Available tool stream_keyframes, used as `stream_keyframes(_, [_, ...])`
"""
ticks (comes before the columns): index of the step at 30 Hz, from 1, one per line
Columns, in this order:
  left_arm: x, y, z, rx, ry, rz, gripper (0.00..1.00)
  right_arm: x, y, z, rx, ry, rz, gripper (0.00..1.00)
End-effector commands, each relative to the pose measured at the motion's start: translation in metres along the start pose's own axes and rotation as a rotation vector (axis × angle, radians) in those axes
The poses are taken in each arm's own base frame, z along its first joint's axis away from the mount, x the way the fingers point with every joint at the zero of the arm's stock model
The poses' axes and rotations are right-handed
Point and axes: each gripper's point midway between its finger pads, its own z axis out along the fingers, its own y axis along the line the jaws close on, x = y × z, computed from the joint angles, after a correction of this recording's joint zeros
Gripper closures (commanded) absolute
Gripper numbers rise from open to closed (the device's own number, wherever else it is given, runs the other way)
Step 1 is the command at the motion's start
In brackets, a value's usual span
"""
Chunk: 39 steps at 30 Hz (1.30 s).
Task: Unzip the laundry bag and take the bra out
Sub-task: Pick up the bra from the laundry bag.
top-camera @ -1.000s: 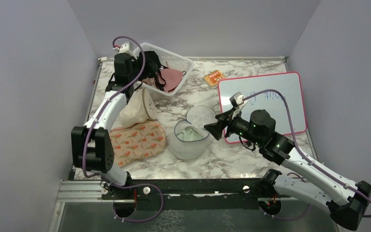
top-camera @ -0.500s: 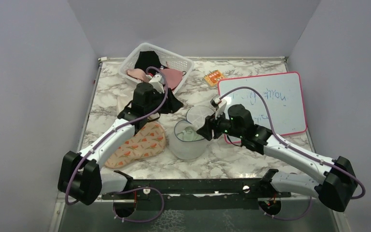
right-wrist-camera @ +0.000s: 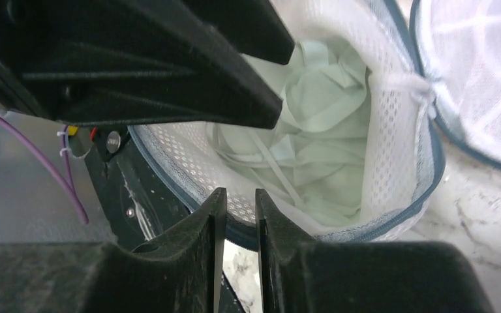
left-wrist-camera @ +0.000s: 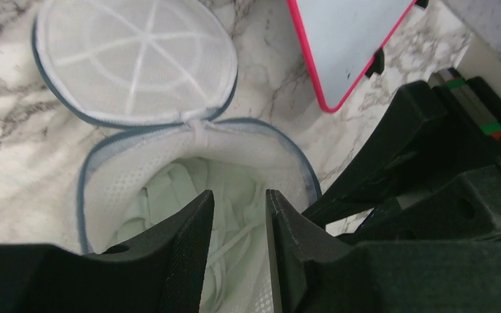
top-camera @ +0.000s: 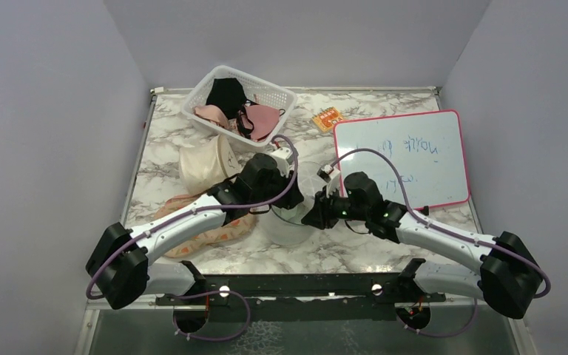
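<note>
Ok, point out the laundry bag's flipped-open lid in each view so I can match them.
Top external: the lid lies mid-table, just beyond the bag.
Left wrist: upper left.
Right wrist: upper right corner.
Shared landmark: the laundry bag, open beside it.

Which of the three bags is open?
The round white mesh laundry bag: its lid is flipped back, pale green garment showing inside. The cream bag and floral pouch show no opening.

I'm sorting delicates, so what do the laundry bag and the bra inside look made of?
Laundry bag: white mesh, likely synthetic, shown by its perforated weave; grey-blue edging. Bra: soft matte pale-green fabric, perhaps thin knit, since it crumples and has narrow straps.
</note>
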Motion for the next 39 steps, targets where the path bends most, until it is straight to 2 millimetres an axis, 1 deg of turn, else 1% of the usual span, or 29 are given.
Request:
stream_keyframes(1, [0.033, 0.018, 0.009, -0.1, 0.092, 0.028, 0.73, 0.008, 0.009, 0.003, -0.065, -0.033, 0.069, 0.79])
stream_keyframes(4, [0.043, 0.018, 0.013, -0.1, 0.126, 0.042, 0.76, 0.018, 0.01, 0.004, -0.088, -0.04, 0.122, 0.79])
stream_keyframes(6, [0.05, 0.022, 0.013, -0.133, 0.136, 0.054, 0.76, 0.021, 0.012, 0.004, -0.11, -0.048, 0.135, 0.79])
stream_keyframes(9, [0.061, 0.032, 0.012, -0.197, 0.144, 0.08, 0.67, 0.023, 0.01, 0.004, -0.1, -0.046, 0.146, 0.79])
stream_keyframes(12, [0.068, 0.035, 0.013, -0.235, 0.155, 0.144, 0.63, 0.029, 0.008, 0.006, -0.098, -0.035, 0.161, 0.77])
stream_keyframes(14, [0.075, 0.036, 0.018, -0.253, 0.182, 0.19, 0.61, 0.034, 0.008, 0.007, -0.107, -0.025, 0.175, 0.76])
stream_keyframes(16, [0.082, 0.039, 0.021, -0.286, 0.206, 0.238, 0.6, 0.036, 0.008, 0.008, -0.112, -0.021, 0.181, 0.76])
stream_keyframes(18, [0.086, 0.046, 0.023, -0.337, 0.218, 0.278, 0.61, 0.036, 0.008, 0.009, -0.111, -0.02, 0.182, 0.75])
stream_keyframes(20, [0.086, 0.052, 0.025, -0.374, 0.219, 0.307, 0.63, 0.035, 0.008, 0.009, -0.108, -0.023, 0.177, 0.75])
stream_keyframes(22, [0.086, 0.057, 0.028, -0.399, 0.221, 0.327, 0.63, 0.037, 0.006, 0.008, -0.101, -0.02, 0.175, 0.75])
stream_keyframes(26, [0.086, 0.057, 0.041, -0.398, 0.229, 0.338, 0.54, 0.044, -0.002, 0.009, -0.058, 0.008, 0.176, 0.75])
stream_keyframes(28, [0.086, 0.055, 0.046, -0.394, 0.228, 0.329, 0.46, 0.048, -0.005, 0.009, -0.041, 0.021, 0.178, 0.75])
stream_keyframes(30, [0.086, 0.055, 0.049, -0.399, 0.223, 0.314, 0.43, 0.053, -0.01, 0.009, -0.019, 0.035, 0.184, 0.75])
stream_keyframes(33, [0.088, 0.056, 0.05, -0.404, 0.218, 0.294, 0.42, 0.058, -0.025, 0.006, 0.073, 0.044, 0.206, 0.72])
stream_keyframes(34, [0.088, 0.055, 0.05, -0.402, 0.215, 0.289, 0.43, 0.059, -0.03, 0.005, 0.111, 0.052, 0.213, 0.71])
stream_keyframes(36, [0.087, 0.052, 0.046, -0.39, 0.205, 0.273, 0.47, 0.06, -0.05, 0.002, 0.243, 0.06, 0.242, 0.67])
stream_keyframes(38, [0.085, 0.049, 0.04, -0.375, 0.18, 0.253, 0.5, 0.057, -0.06, -0.001, 0.311, 0.049, 0.259, 0.62])
stream_keyframes(39, [0.084, 0.048, 0.036, -0.365, 0.164, 0.246, 0.51, 0.056, -0.062, -0.002, 0.323, 0.039, 0.26, 0.59])
